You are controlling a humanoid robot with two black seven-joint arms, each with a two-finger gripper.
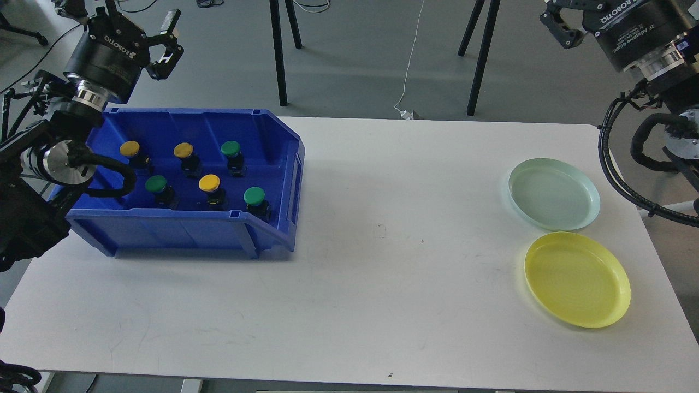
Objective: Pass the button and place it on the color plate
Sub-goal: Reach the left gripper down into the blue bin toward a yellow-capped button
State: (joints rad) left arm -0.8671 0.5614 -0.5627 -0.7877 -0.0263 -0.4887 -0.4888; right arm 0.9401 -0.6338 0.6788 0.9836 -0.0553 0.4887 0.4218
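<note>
1. The blue bin (185, 218) sits on the left part of the white tabletop (382, 305) and holds six buttons, all standing upright with caps up. In the bin's far row are a yellow button (130, 149), a second yellow button (183, 150) and a green button (230, 148); in its near row are a green button (156, 184), a yellow one (209, 183) and a green one (254, 196).
2. The left pincer (158, 46) hangs above and behind the bin's far-left corner, clear of every button — its fingers are spread and hold nothing.
3. The right pincer (560, 27) is far to the right of the bin, up at the frame's top edge; it is cropped there, so I cannot tell whether it is spread or closed.
4. Two plates lie well to the right of the bin, near the tabletop's right edge: a pale green plate (554, 194) farther back and a yellow plate (577, 279) just in front of it, nearly touching. Both are bare.
5. Between the bin and the plates the tabletop is a wide open stretch.
6. The left arm comes in from the left edge, its links lying over the bin's left wall, wrist angled up and back. The right arm enters from the right edge — cables loop beside the plates.
</note>
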